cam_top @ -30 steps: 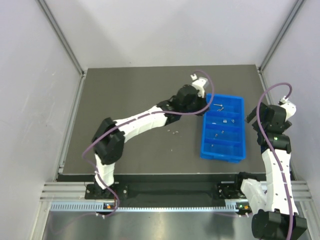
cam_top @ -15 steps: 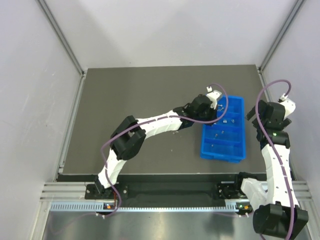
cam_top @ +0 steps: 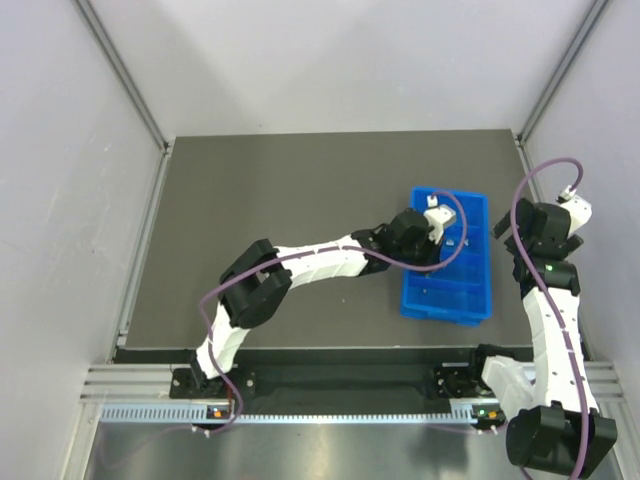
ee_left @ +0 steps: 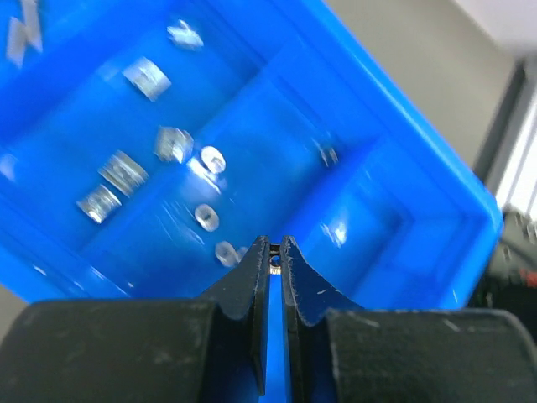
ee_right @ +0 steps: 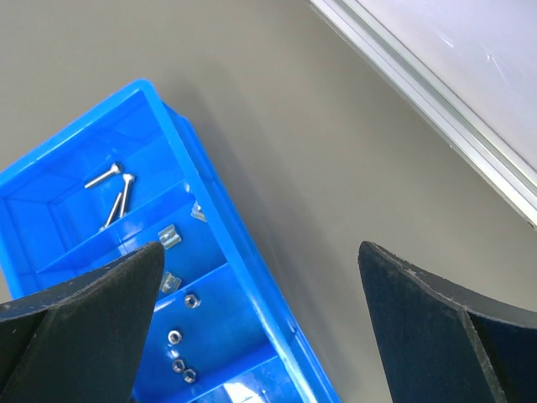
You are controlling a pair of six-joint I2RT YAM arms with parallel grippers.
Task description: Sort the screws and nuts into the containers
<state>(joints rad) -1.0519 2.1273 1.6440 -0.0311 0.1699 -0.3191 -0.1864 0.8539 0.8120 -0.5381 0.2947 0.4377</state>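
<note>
Top external view: left gripper (cam_top: 440, 220) has swung from surface (cam_top: 250, 200) beside blue tray (cam_top: 445, 312) to above it. Jaws pinched narrow on tiny nut (ee_left: 274, 263), over tray compartment already holding nuts (ee_left: 206, 218). Judgement: carry done, release pending. Right gripper (ee_right: 260, 248) wide, idle right of tray.

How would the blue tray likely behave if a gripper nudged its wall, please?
The blue tray holds only tiny parts, so it is probably light and would slide on the table. Low and wide, it seems unlikely to tip; its cross walls likely keep it stiff.
</note>
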